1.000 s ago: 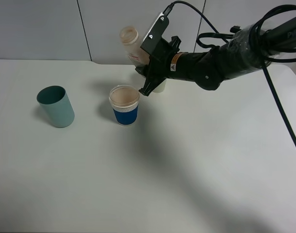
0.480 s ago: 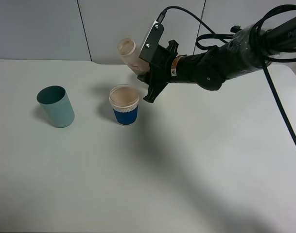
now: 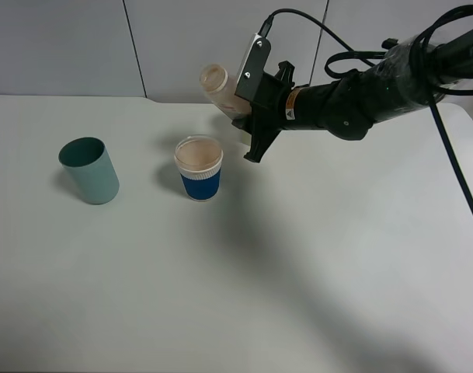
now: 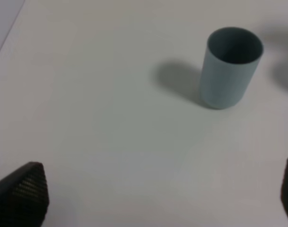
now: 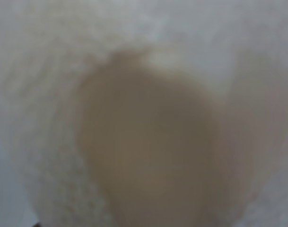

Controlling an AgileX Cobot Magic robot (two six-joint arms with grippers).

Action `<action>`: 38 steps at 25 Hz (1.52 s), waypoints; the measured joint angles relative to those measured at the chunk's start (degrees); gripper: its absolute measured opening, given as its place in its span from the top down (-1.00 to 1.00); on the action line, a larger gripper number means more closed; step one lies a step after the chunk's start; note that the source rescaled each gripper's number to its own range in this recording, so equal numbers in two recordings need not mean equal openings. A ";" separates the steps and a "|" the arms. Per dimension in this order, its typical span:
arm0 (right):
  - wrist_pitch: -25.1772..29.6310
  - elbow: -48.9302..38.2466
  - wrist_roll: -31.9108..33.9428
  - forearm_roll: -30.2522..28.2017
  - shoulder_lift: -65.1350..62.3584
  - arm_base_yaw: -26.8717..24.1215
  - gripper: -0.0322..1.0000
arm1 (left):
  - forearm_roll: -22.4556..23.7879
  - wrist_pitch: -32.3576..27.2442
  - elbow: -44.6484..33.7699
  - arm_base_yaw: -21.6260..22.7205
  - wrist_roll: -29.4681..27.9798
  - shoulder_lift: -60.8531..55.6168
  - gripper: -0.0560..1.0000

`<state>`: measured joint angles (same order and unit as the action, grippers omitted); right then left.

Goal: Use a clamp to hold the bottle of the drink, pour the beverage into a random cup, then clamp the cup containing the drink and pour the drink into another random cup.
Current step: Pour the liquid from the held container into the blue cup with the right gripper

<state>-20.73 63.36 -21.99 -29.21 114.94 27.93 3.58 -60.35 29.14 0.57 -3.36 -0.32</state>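
Observation:
A tilted clear bottle (image 3: 218, 84) with a beige drink is held by my right gripper (image 3: 242, 102) above the table, behind and to the right of the blue-and-white paper cup (image 3: 199, 169). The bottle's open mouth points up and to the left. That cup holds beige drink. A teal cup (image 3: 89, 170) stands upright to its left and also shows in the left wrist view (image 4: 231, 66), looking empty. The right wrist view is filled by the blurred bottle (image 5: 144, 142). My left gripper (image 4: 158, 198) is open, well short of the teal cup, and out of the exterior view.
The white table (image 3: 298, 272) meets a grey panelled wall (image 3: 65, 47) at the back. The black right arm (image 3: 360, 89) and its cables (image 3: 446, 171) reach in from the upper right.
My right gripper has moved right with the bottle, away from above the blue-and-white cup, and the bottle's mouth has shifted right. Both cups have stayed put.

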 joint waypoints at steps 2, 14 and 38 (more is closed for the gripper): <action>0.00 0.00 0.00 -1.35 0.00 -0.26 0.92 | 0.00 0.00 0.00 0.00 0.00 0.00 -1.00; 2.92 0.00 -0.07 -7.66 0.00 -0.32 0.92 | 0.00 0.00 0.00 0.00 0.00 0.00 -1.00; 5.72 0.00 -2.54 -13.91 0.00 -0.14 0.92 | 0.00 0.00 0.00 0.00 0.00 0.00 -1.00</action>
<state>-15.01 63.36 -24.53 -43.12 114.94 27.79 3.58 -60.35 29.14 0.57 -3.36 -0.32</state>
